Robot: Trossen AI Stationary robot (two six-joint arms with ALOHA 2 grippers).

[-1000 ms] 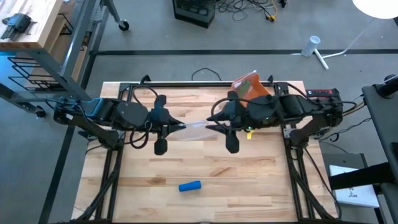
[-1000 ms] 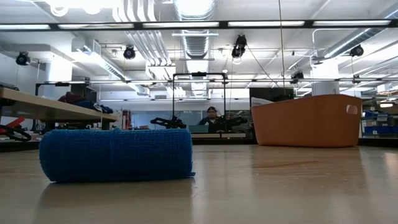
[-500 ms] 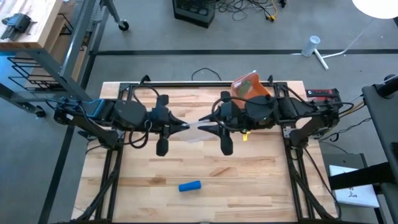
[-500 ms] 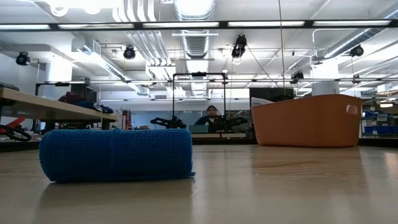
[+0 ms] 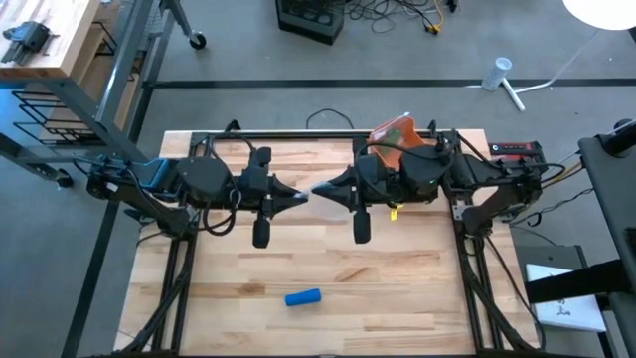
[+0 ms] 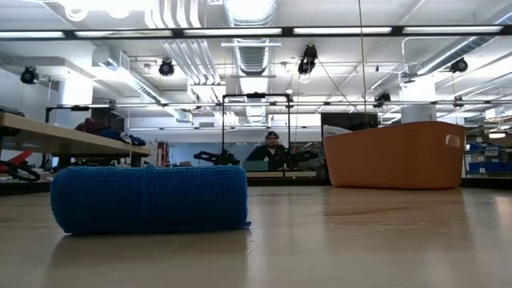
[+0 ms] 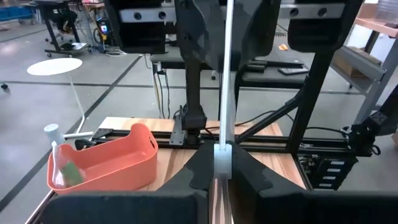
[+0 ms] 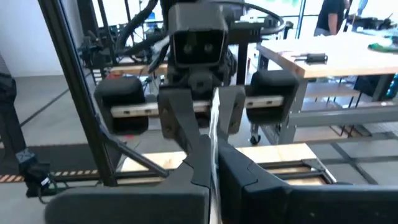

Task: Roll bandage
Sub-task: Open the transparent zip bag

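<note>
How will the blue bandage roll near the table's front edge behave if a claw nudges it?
The blue bandage roll lies on its side, so it would probably roll. Its knit cloth surface looks soft and likely squashes. It is probably light.

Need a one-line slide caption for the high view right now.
Left gripper and right gripper meet tip to tip, pinching a clear plastic bag above the table; blue roll lies nearer.

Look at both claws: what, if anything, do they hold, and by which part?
Both hold one clear plastic bag by its edge: left claw shut on it, right claw shut on it too.
</note>
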